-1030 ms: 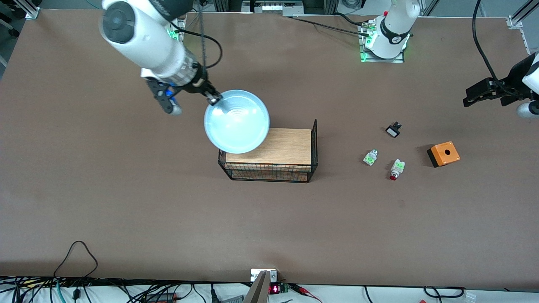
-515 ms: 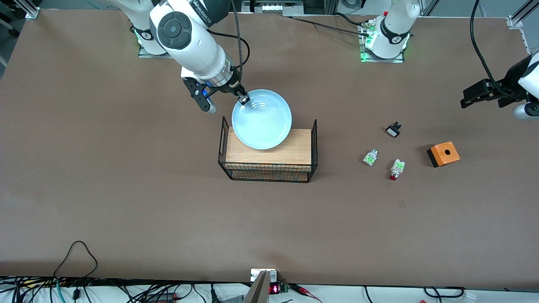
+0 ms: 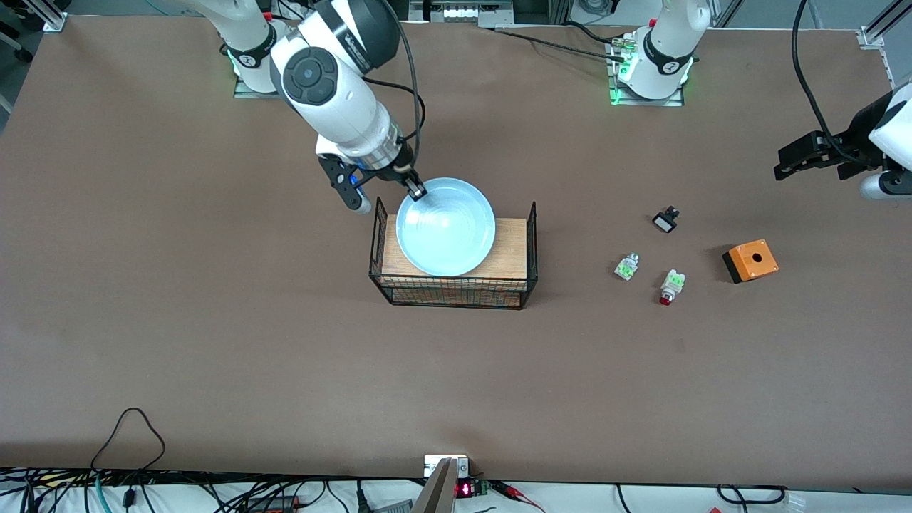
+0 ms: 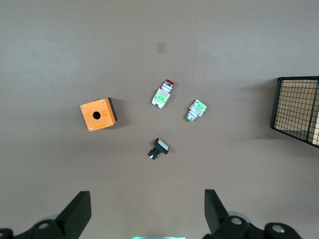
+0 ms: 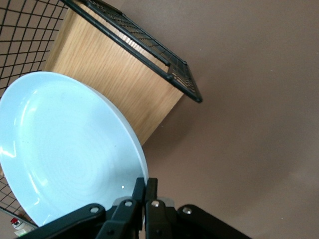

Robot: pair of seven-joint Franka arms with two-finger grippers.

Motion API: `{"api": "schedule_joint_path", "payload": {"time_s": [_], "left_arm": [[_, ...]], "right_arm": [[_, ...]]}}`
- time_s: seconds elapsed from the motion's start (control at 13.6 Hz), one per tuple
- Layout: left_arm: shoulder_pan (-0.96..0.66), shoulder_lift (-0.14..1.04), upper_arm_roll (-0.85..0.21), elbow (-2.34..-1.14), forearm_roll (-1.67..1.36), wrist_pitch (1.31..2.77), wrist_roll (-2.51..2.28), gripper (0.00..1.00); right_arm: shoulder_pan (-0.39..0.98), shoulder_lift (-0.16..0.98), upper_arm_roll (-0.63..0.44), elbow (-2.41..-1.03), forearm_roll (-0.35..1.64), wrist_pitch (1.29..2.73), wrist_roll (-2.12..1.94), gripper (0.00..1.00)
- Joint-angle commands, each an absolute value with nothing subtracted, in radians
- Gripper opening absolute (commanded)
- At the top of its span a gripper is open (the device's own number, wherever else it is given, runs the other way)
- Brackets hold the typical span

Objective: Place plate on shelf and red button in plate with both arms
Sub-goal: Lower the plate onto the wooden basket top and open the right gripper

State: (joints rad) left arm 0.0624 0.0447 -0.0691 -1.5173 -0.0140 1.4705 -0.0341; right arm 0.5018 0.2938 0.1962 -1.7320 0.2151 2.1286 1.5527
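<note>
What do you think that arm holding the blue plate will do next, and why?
Probably lower the plate a little onto the wooden shelf of the wire rack, then let go. The right gripper has its jaws shut on the plate's rim, and the plate is over the shelf between the rack's raised ends. The left gripper, jaws open, waits near the small parts.

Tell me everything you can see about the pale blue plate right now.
The plate is round, shallow and pale light blue, glossy like glazed ceramic, with faint concentric rings in its well and a raised rim. The right claw is shut on its rim at the edge toward the robots' bases. It is over the wooden top of the black wire rack, between the rack's two raised wire ends. The right wrist view shows it tilted; whether it touches the wood cannot be told. Nothing lies in it.
</note>
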Motion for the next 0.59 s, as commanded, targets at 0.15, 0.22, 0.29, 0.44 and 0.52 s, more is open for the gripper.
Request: {"api": "schedule_joint_path", "payload": {"time_s": [0.15,0.22,0.29,0.44,0.52], "left_arm": [[0.063,0.038,-0.086,-1.503,-0.028,1.462,-0.031,1.0],[0.064,0.04,-0.086,-1.503,-0.028,1.463,-0.031,1.0],[0.064,0.043,-0.084,-1.503,-0.022,1.465,-0.031,1.0],[0.075,0.044,-0.08,-1.511,-0.021,1.463,-0.029,1.0],[0.075,0.044,-0.072,-1.506,-0.021,1.465,-0.029,1.0]], "right_arm": [[0.517,0.324,0.184,-1.735,0.198,2.21,1.565,0.0],[0.517,0.333,0.184,-1.736,0.198,2.217,1.565,0.0],[0.517,0.337,0.184,-1.738,0.187,2.217,1.563,0.0],[0.515,0.339,0.183,-1.756,0.166,2.22,1.549,0.0],[0.517,0.345,0.183,-1.758,0.166,2.221,1.551,0.0]]}}
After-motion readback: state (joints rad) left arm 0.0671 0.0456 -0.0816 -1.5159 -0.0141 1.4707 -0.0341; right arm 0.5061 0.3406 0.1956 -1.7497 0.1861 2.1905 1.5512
